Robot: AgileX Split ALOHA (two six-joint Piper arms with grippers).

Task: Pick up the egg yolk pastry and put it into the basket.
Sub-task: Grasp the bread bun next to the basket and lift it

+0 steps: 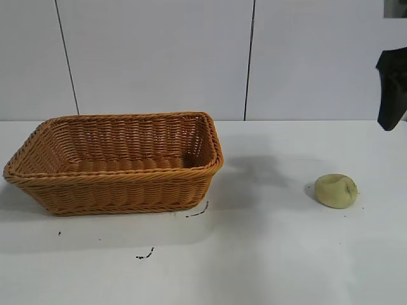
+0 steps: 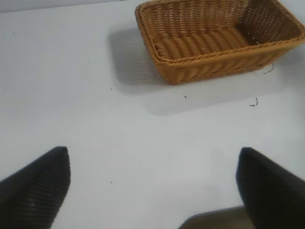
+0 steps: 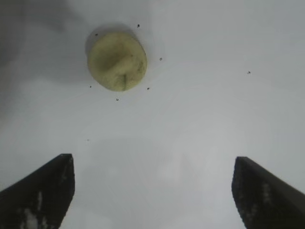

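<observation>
The egg yolk pastry (image 1: 336,190) is a small pale yellow-green dome with a creased top, lying on the white table at the right. In the right wrist view the pastry (image 3: 117,61) lies ahead of my right gripper (image 3: 153,162), which is open with only bare table between its fingers. That gripper's dark tip (image 1: 392,89) hangs at the right edge of the exterior view, above and right of the pastry. The orange-brown wicker basket (image 1: 44,175) stands at the left with nothing in it. My left gripper (image 2: 155,155) is open over bare table, with the basket (image 2: 190,67) well ahead of it.
Small dark specks and scuffs mark the white table (image 1: 254,254) in front of the basket. A pale panelled wall (image 1: 159,57) closes the back. Open table lies between basket and pastry.
</observation>
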